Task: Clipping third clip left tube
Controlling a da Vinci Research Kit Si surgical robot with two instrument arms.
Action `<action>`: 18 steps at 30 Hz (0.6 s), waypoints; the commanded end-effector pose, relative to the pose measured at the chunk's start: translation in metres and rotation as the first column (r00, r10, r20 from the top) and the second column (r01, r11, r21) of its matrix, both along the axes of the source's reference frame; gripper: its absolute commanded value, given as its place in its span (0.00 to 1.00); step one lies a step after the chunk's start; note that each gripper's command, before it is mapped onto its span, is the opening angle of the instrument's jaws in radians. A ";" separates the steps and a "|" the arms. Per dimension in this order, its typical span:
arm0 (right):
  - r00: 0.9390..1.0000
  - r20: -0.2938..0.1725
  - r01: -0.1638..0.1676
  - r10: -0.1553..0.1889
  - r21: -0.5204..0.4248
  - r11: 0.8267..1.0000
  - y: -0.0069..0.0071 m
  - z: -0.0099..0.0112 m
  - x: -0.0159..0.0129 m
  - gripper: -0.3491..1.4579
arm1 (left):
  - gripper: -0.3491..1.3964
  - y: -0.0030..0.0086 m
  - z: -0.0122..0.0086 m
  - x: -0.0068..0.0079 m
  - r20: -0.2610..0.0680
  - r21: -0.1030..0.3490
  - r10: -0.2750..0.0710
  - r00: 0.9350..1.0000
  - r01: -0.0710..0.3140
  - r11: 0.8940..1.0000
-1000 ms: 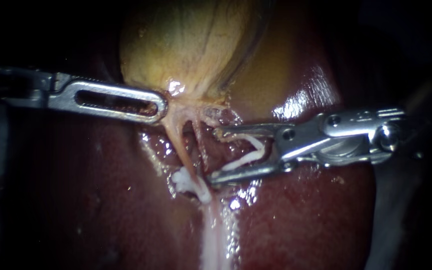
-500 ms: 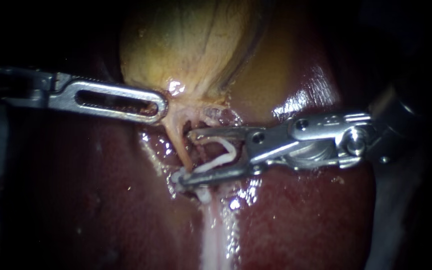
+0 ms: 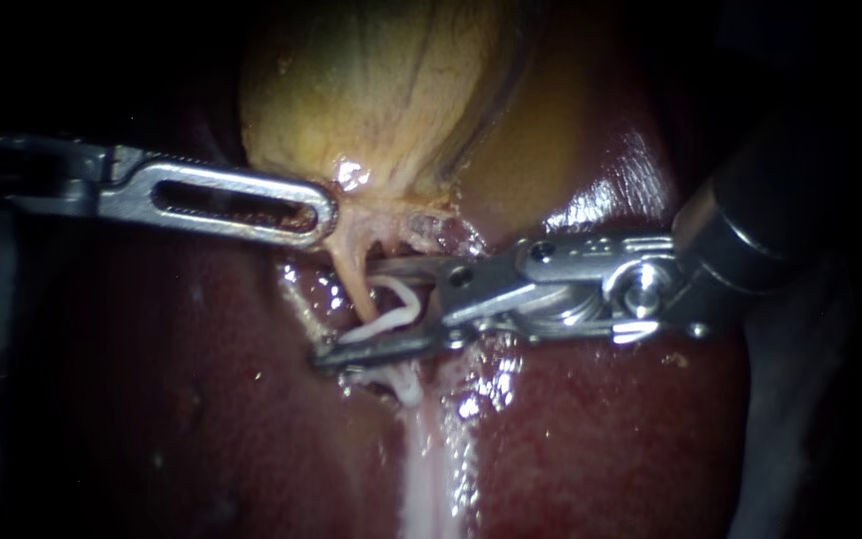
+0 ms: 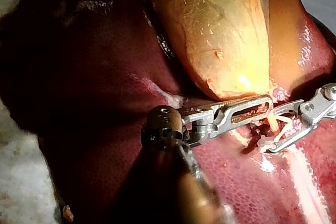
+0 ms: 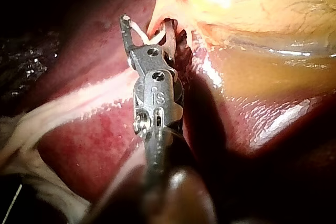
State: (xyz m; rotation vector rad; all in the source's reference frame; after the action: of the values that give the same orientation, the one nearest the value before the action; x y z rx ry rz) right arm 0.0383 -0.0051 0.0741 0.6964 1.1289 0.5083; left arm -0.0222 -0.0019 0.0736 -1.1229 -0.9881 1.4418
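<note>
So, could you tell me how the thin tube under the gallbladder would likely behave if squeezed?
Probably soft and floppy: the tube is thin and looks taut only because the left instrument holds the gallbladder neck. Likely slippery, given the wet glisten around it. It may tear easily, being so slender, so the clip should close gently.

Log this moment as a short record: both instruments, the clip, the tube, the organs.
left instrument: jaws shut on the gallbladder neck
right instrument: jaws carry the clip, set astride the left tube
clip: white, open, not yet closed
left tube: pale, running between the clip's arms
gallbladder: yellow, above the tube
liver: dark red, wet
</note>
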 end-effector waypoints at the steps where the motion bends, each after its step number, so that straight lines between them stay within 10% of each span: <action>1: 1.000 -0.014 -0.015 0.016 0.024 1.000 0.0002 0.0000 0.0003 0.47 | 0.00 0.0000 0.0000 0.0000 0.000 0.000 0.000 1.000 0.000 1.000; 18: 0.991 -0.119 -0.037 0.064 0.215 0.976 0.0010 -0.0003 0.0016 0.45 | 0.00 0.0002 0.0002 0.0000 0.000 0.000 0.001 1.000 -0.001 1.000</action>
State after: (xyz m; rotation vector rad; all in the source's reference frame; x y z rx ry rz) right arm 0.0399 -0.0041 0.0738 0.9021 1.2256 0.6480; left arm -0.0222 -0.0017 0.0738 -1.1229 -0.9872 1.4423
